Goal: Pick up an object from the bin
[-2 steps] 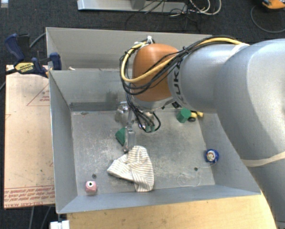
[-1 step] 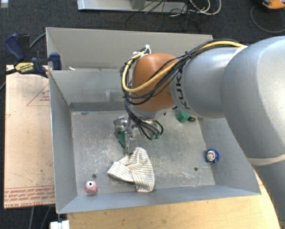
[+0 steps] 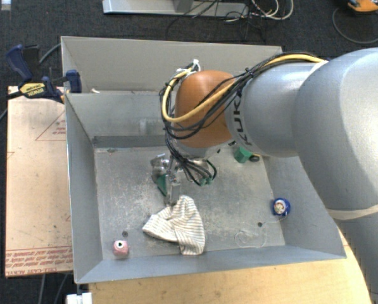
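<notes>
**Gripper at the top edge of a striped cloth, front-centre of the bin**

The only writing you can read is on the arm (image 3: 290, 119): the letters "KU" run sideways on its smooth grey shell, next to the cover (image 3: 201, 106). No label can be read on anything in the bin (image 3: 81, 182).

The cover is a glossy orange dome at the wrist. Yellow and black cables (image 3: 170, 100) loop across it.

Below the dome, the gripper (image 3: 171, 195) points down, with its tip at the upper edge of the cloth (image 3: 178, 228). You cannot tell whether it is open or closed, nor whether it has any fabric in its grasp.

The cloth is soft, crumpled and pale with fine grey stripes. It lies in a loose heap on the floor, front-centre.

The bin is dull grey sheet metal with sloping walls, and its floor is scuffed with pale scratches.

Three small things lie well apart from the cloth:
- A pink spool (image 3: 119, 247) with a round hollow end sits in the front left corner.
- A blue-and-white disc (image 3: 280, 207) lies to the right.
- A green block (image 3: 242, 155) is partly hidden under the arm.
</notes>
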Robot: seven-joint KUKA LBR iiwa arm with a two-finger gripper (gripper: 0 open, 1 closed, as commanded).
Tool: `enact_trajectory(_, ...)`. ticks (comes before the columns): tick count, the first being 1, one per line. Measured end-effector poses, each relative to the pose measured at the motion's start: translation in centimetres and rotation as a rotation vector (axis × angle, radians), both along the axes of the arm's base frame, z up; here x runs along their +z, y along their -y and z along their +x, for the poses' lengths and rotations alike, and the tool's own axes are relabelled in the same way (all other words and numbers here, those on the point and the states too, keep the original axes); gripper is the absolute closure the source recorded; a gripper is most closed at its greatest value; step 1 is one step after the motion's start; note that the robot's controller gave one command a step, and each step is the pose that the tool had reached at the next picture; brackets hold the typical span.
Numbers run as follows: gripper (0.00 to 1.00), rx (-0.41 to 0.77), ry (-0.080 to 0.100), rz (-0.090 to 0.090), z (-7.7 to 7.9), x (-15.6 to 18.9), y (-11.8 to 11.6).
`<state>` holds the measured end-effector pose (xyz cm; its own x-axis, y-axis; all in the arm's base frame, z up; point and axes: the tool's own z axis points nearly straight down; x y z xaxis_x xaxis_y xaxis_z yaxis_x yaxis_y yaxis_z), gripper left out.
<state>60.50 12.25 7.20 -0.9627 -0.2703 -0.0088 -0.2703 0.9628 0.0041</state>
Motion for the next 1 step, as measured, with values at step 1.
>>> enact_trajectory(1,1.00,-0.020,0.003,0.002,-0.72,14.29,-1.84)
